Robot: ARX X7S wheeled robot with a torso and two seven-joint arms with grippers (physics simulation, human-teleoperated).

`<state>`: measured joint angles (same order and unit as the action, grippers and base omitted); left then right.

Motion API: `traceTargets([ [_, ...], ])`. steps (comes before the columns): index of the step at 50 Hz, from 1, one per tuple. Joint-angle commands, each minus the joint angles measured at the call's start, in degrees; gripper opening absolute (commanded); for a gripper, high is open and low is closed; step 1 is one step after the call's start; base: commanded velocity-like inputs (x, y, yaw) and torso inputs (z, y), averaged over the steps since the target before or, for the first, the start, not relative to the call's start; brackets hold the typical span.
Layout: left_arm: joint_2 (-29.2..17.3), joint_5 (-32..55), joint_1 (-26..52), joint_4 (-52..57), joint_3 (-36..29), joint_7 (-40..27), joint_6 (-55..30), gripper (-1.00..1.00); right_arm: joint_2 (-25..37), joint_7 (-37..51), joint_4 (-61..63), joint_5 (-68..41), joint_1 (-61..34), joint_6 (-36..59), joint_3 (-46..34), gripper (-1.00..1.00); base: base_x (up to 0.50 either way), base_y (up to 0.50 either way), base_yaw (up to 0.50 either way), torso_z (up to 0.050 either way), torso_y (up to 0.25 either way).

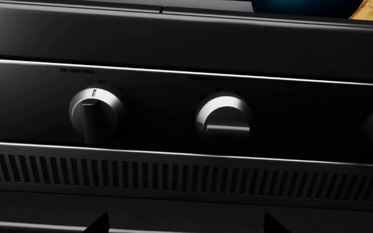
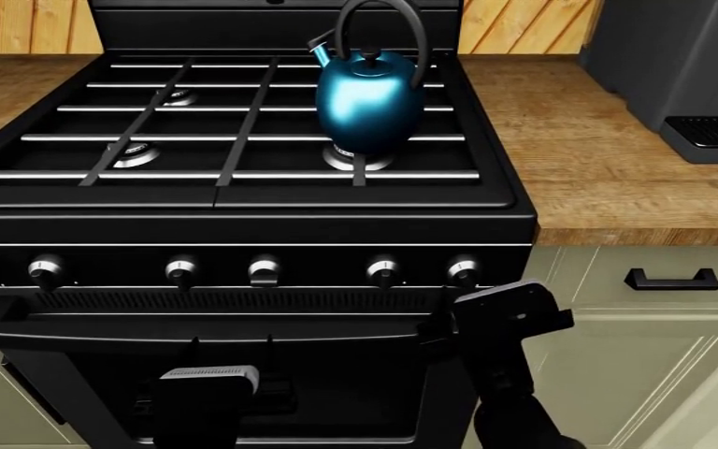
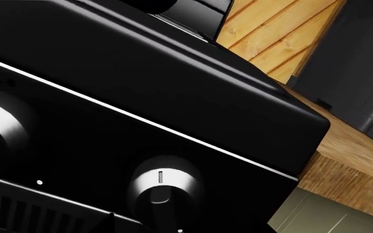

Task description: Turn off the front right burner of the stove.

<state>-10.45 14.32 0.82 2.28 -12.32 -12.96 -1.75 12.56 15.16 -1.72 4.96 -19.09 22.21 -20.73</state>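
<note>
The stove (image 2: 247, 220) is glossy black with a row of silver-capped knobs along its front. A blue kettle (image 2: 362, 98) stands on the front right burner (image 2: 381, 161), of which only the silvery ring shows under it. My right gripper (image 2: 440, 327) is open, just below and in front of the rightmost knob (image 2: 463, 270); that knob is low in the middle of the right wrist view (image 3: 163, 187), close to the fingertips. My left gripper (image 2: 231, 354) is open and empty, lower, facing two middle knobs (image 1: 94, 114) (image 1: 224, 119). One stands upright at OFF, the other lies sideways.
A wooden countertop (image 2: 609, 178) runs to the right of the stove, with a dark grey appliance (image 2: 696, 75) at the back right. Pale cabinet fronts with a black handle (image 2: 671, 279) sit under it. The oven door's handle bar (image 2: 109, 332) crosses in front of my left gripper.
</note>
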Motion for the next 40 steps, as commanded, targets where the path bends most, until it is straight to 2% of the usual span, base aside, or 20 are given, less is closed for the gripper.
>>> traceTargets([
  [1,-0.25,0.25,0.15,-0.24,-0.34,-0.3,0.16,1.0,0.56,0.4,-2.02,2.2,-2.4,1.65,-1.82,1.0,0.0,0.0,0.0,0.0,0.0],
  [40,-1.01,0.93,0.46,-0.58,-1.46,-1.37,0.44,1.0,0.49,0.49,-9.11,3.55,-6.97,2.52,-4.57,1.0,0.0,0.0,0.0,0.0,0.0],
])
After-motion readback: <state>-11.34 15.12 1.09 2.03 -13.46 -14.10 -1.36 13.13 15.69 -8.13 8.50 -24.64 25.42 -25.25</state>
